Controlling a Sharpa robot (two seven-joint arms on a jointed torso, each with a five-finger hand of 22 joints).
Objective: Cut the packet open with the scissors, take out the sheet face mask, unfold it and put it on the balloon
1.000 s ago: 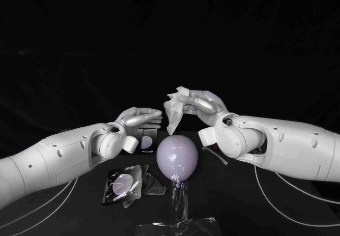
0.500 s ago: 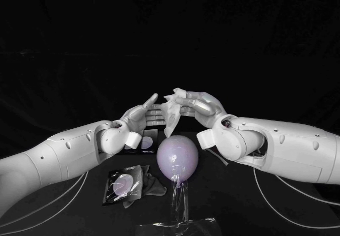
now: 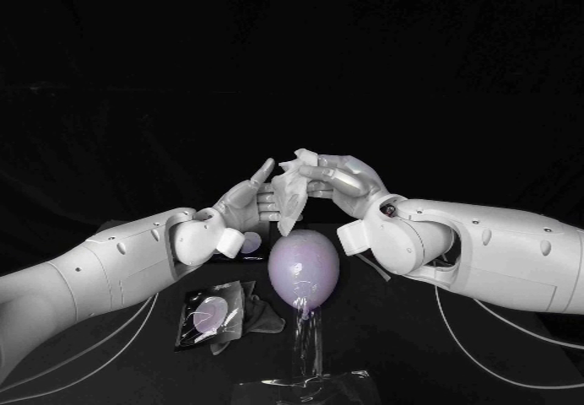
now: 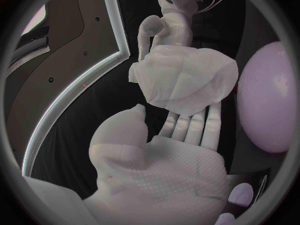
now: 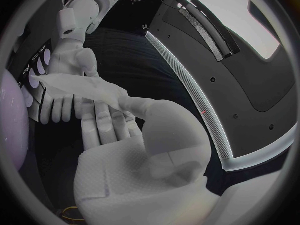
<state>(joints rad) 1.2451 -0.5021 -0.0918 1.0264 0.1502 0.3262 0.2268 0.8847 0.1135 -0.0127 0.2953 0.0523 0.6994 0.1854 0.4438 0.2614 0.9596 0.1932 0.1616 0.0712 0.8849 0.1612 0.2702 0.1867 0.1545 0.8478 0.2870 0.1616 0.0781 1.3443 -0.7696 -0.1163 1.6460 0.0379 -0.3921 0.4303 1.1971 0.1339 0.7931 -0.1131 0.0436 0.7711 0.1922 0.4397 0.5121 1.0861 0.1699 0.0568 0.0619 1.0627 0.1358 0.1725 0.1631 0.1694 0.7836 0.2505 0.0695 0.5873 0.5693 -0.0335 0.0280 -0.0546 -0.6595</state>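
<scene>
Lab test bench: black table [image 3: 392,325], black cloth backdrop [image 3: 292,76].

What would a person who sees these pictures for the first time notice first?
First the crumpled white sheet face mask, which the right hand holds in the air above the pale purple balloon in the middle of the table. The left hand is open close beside the mask. A dark packet lies on the table left of the balloon.

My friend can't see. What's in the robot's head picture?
The right hand holds a folded white sheet mask above a purple balloon; the left hand is raised beside it, fingers spread. A dark packet lies on the table.
</scene>
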